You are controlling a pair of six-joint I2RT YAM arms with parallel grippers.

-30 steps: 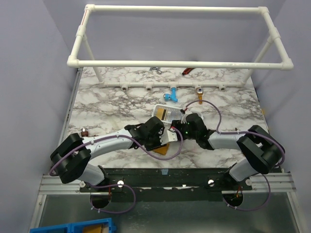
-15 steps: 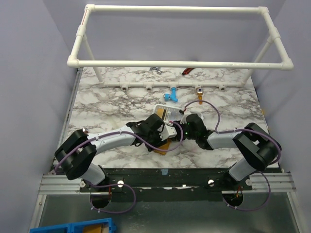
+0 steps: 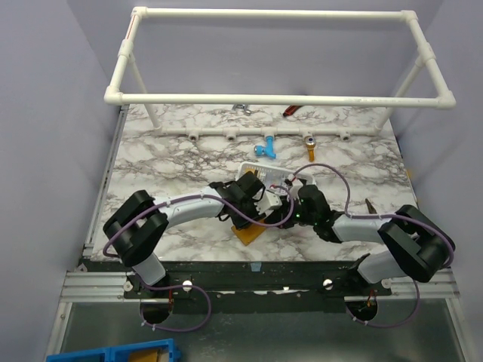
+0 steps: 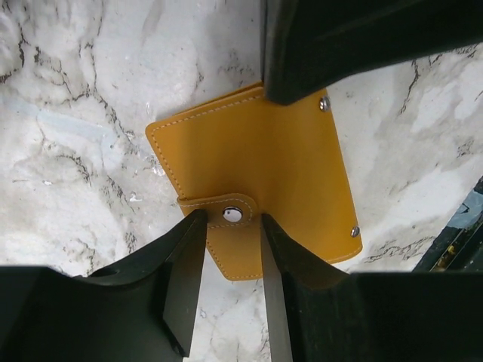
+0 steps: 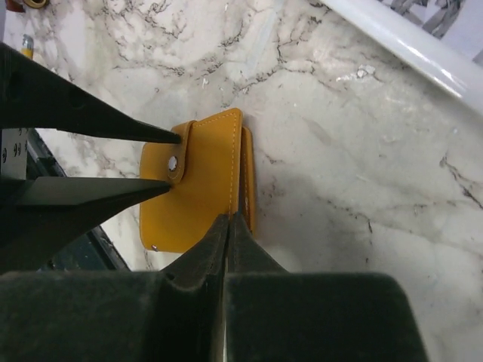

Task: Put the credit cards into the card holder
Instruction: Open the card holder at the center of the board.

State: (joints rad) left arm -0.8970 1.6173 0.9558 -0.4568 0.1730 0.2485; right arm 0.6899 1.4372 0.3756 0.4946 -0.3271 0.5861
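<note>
The orange-brown card holder (image 3: 247,234) lies closed on the marble near the table's front edge. My left gripper (image 4: 231,220) comes down on its back-left edge, and its fingers (image 4: 189,256) pinch the snap strap (image 4: 226,249) from both sides, with the silver snap between the tips. My right gripper (image 5: 229,220) is shut with nothing visible in it. Its tips rest on the card holder (image 5: 200,188) by the stitched edge. In the left wrist view the right gripper covers the card holder's (image 4: 249,154) far corner. No credit cards can be made out.
A white mesh basket (image 3: 250,170) sits just behind both grippers, mostly hidden by them. Farther back lie a blue part (image 3: 264,148), an orange-tipped piece (image 3: 309,140) and a red tool (image 3: 290,111) under the white pipe frame (image 3: 279,99). A small brown object (image 3: 371,205) lies at the right.
My right gripper has closed from open and moved level to the card holder's edge. The left gripper has shifted slightly and is still part open.
</note>
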